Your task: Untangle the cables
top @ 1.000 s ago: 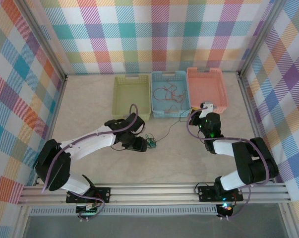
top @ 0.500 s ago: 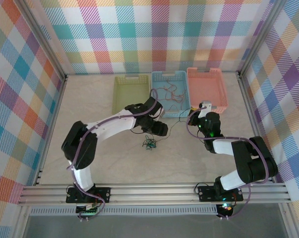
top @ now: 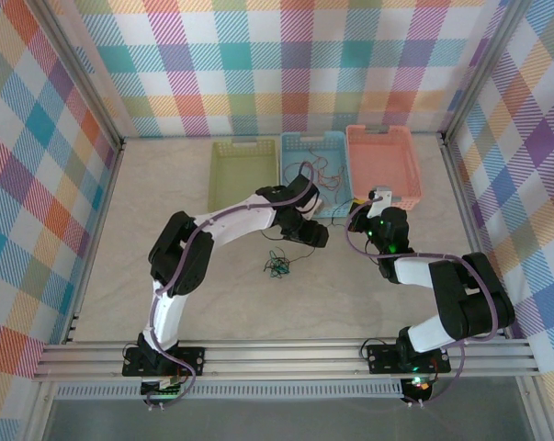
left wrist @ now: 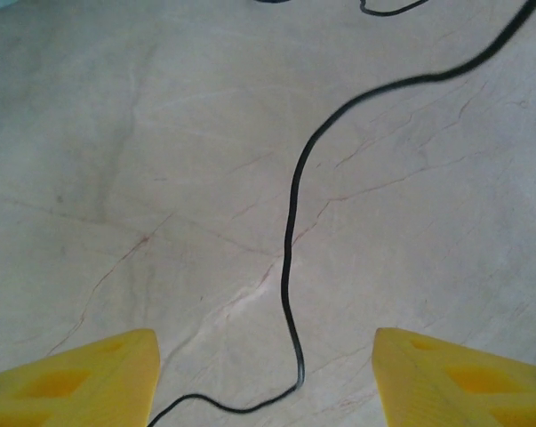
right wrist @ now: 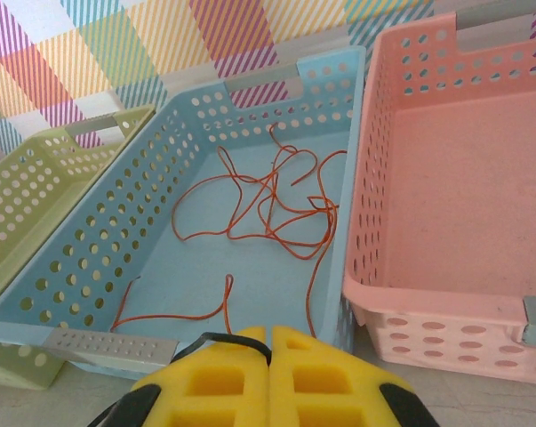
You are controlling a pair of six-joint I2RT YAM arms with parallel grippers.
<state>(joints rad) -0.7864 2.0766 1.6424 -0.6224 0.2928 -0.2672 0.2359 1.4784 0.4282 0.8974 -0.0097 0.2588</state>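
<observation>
The right gripper (right wrist: 269, 342) is clamping shut on what looks like the dark cable (left wrist: 288, 258) by the blue basket (right wrist: 90, 267) holding orange cables (right wrist: 268, 200), anchoring it while the left gripper (left wrist: 266, 374), parted and empty, is straddling that strand near the tangle (top: 277, 266)

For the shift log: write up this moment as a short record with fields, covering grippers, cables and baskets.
left gripper: open, above the dark cable lying on the table
right gripper: shut, apparently pinching the dark cable's end
orange cables: loose in the blue basket
green-and-dark tangle: on the table, near the left gripper
green basket, pink basket: no cables seen inside
</observation>
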